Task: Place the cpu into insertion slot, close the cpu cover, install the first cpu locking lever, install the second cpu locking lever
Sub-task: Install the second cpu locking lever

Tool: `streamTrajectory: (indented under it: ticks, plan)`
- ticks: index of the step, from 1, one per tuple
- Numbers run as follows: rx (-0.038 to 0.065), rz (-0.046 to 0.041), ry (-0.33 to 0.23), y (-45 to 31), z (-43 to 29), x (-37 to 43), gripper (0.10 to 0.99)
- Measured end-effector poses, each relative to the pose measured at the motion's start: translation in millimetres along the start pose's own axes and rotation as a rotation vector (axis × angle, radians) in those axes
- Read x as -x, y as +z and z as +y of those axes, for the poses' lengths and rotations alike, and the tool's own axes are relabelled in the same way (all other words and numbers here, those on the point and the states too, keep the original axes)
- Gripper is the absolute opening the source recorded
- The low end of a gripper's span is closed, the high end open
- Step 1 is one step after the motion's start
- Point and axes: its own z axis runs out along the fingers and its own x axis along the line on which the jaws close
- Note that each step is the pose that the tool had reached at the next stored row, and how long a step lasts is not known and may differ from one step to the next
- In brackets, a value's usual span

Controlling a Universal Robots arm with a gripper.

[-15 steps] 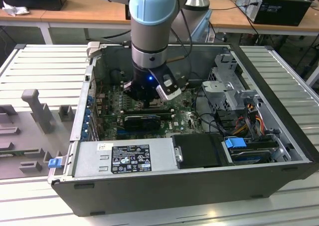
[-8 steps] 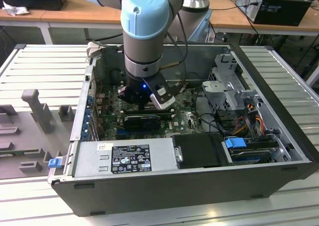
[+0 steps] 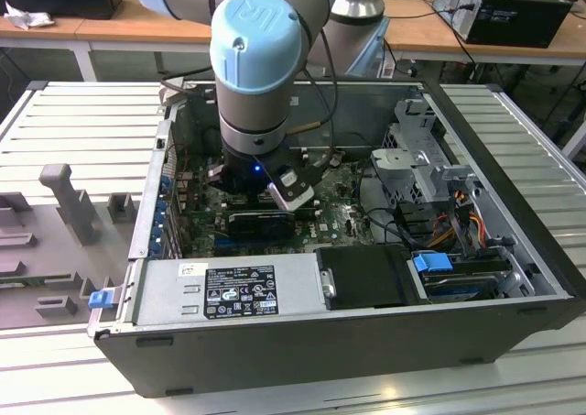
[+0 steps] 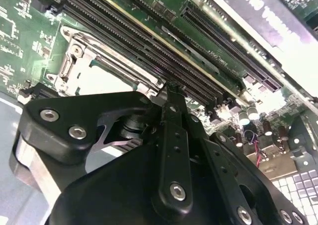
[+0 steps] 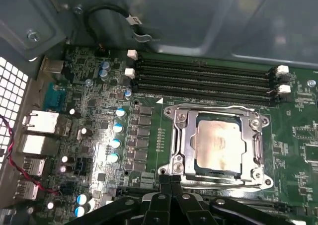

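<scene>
**CPU seated and covered; levers in doubt**

Judged well past the first steps; cpu point(image 5: 217, 144) lying flat inside the insertion slot point(image 5: 180, 116), silvery top showing through the square window of the cpu cover point(image 5: 185, 146); cover lying down flat over the chip, so closing looks done. Slot itself just beside the long black memory slots point(image 5: 203, 81), on the green motherboard point(image 5: 298, 135) inside the open computer case point(image 3: 275, 342). Gripper point(image 5: 170, 181) poised at the slot's edge right beside a bank of memory slots, fingertips point(image 5: 164, 179) pressed together with nothing pinched between them, tips touching or just short of the frame edge; which, cannot tell. In the second wrist view, the same narrow black finger point(image 4: 173, 98) reaching toward the socket frame. Locking levers visible, lying along the frame sides; whether either is latched cannot be told. Likely left: lever work, one or both.
</scene>
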Motion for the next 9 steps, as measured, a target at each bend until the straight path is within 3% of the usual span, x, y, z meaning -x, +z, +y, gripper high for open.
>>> streamTrajectory:
  ticks: [6,7,9]
  plan:
    - [0.029,-0.0026,0.000,5.3,-1.7,-0.6,0.106]
    - [0.038,-0.0038,0.000,6.4,-1.8,-0.7,0.106]
    - [0.049,-0.0046,0.000,8.6,-1.8,-5.6,0.106]
